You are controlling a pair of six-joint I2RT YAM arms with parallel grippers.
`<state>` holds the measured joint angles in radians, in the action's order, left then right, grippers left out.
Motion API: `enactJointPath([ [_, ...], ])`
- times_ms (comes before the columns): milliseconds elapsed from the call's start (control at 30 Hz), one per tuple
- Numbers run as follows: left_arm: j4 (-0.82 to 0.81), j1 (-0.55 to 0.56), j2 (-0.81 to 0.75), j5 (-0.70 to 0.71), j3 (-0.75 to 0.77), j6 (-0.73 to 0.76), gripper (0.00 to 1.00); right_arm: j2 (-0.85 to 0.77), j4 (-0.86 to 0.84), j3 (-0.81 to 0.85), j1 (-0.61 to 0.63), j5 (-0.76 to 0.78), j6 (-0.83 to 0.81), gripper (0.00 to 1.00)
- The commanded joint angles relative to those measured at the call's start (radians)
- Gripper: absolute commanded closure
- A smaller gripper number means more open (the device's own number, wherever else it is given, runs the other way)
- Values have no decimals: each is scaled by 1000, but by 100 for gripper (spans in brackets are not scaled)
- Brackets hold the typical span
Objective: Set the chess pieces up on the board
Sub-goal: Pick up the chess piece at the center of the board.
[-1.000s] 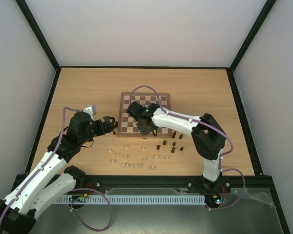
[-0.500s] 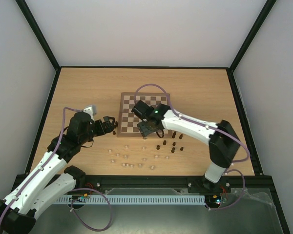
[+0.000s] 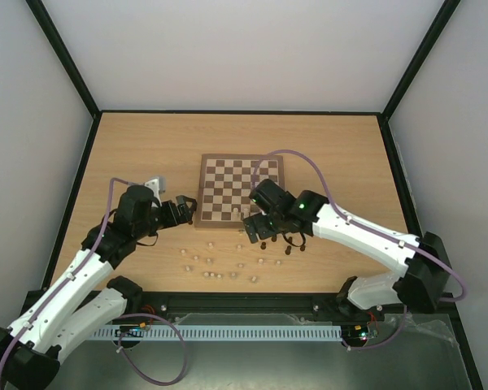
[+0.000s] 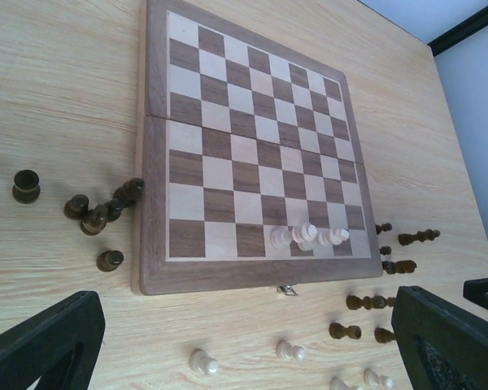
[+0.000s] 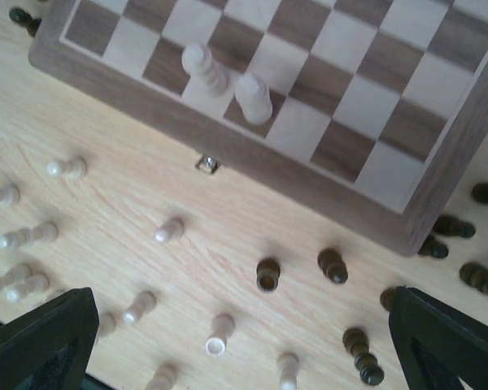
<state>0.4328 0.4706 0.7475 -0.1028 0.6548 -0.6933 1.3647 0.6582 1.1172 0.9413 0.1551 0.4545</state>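
Board (image 4: pixel 252 162), few cream pieces (image 4: pixel 305 236) on it, other pieces (image 4: pixel 26 185) alongside

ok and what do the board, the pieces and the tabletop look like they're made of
The board: looks like wood, grain visible in dark and cream checks, satin finish; metal-looking clasp on its edge. The pale pieces and dark pieces: probably turned wood, smooth rounded profiles, the dark ones perhaps stained. The tabletop: light wood grain, matte; real wood or laminate, cannot tell.

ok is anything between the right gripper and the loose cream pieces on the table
Nothing visible. The right gripper hangs open by the near edge of the board, the loose cream pieces lie uncovered close by, and the dark pieces sit off to the side.
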Motion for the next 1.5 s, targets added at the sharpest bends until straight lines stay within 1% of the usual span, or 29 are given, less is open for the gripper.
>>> enactJointPath([
  [0, 5, -6, -13, -58, 9, -26, 1, -92, -1, -90, 5, -56, 57, 1],
  [133, 15, -7, -27, -67, -3, -47, 0, -156, -24, -170, 4, -63, 89, 1],
  [233, 2, -7, -13, -92, -19, -68, 1, -195, -59, -201, 5, -79, 104, 2],
  [367, -53, -7, 20, -170, -47, -91, 1, -246, -97, -223, 3, -45, 140, 2],
  [433, -70, -7, 35, -207, -59, -100, 1, -270, -116, -234, 1, -64, 142, 1],
  [533, -70, -7, 41, -226, -62, -98, 0, -287, -151, -256, -1, -106, 128, 1],
  [633, -46, -7, 35, -183, -38, -84, 1, -274, -173, -265, -6, -109, 125, 1],
  [733, 5, -7, 31, -105, 1, -67, 1, -203, -154, -242, -7, -77, 120, 1],
  [833, 28, -7, 23, -89, 24, -49, 0, -127, -140, -211, -6, -37, 98, 0],
  [933, 53, -7, 47, -102, 43, -11, 1, -72, -143, -165, 3, -32, 58, 9],
  [1033, 52, -7, 65, -111, 42, 15, 0, -21, -137, -101, 13, -24, 20, 25],
  [1100, 46, -7, 65, -109, 34, 18, 1, 17, -116, -54, 23, -14, 3, 33],
  [1300, 47, -6, 81, -75, 51, 54, 0, 195, -31, 58, 74, 2, -20, 45],
  [1400, 71, -6, 115, -46, 78, 72, 1, 262, -4, 85, 119, 23, -8, 49],
  [1467, 75, -6, 110, -37, 80, 79, 0, 287, 2, 89, 142, 24, 0, 55],
])
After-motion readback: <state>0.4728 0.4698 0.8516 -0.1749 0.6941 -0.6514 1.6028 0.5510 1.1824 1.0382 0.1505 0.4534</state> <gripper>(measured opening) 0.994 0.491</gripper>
